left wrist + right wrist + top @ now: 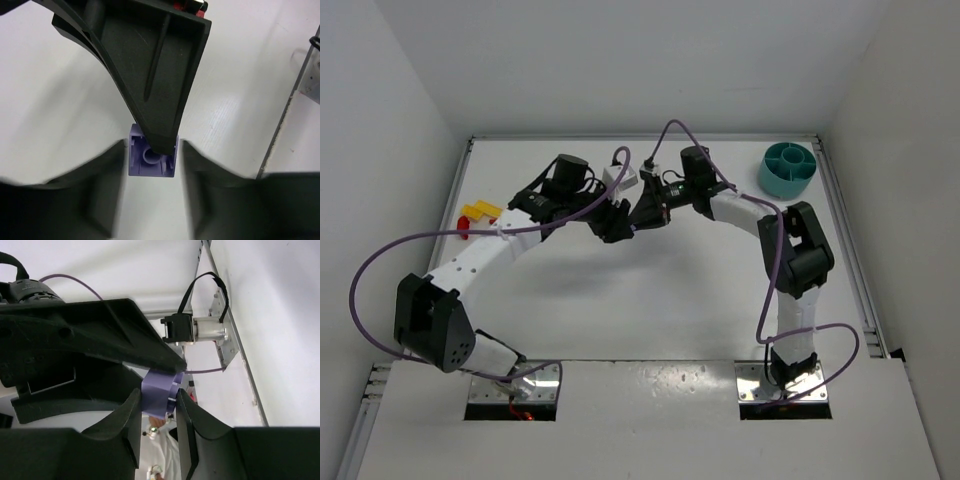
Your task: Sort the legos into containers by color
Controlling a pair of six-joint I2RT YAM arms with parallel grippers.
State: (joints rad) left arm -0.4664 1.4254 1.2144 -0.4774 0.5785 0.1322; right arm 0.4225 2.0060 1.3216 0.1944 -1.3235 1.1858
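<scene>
White counter [650,300], white walls.
Top: teal tub [787,168] in the far right corner, dividers visible, no bricks discernible inside. Yellow bricks [480,212] and a red brick [463,230] sit far left, unsorted. Arms meet mid-counter.
Left wrist: left pincer [152,167] is opening around a purple brick [142,162]. Glossy moulded plastic, hollow underside and its tube facing the camera.
Right wrist: right pincer [157,400] closed on the same brick, matte black fingers.
My read: barely started, nearly all sorting left.
</scene>
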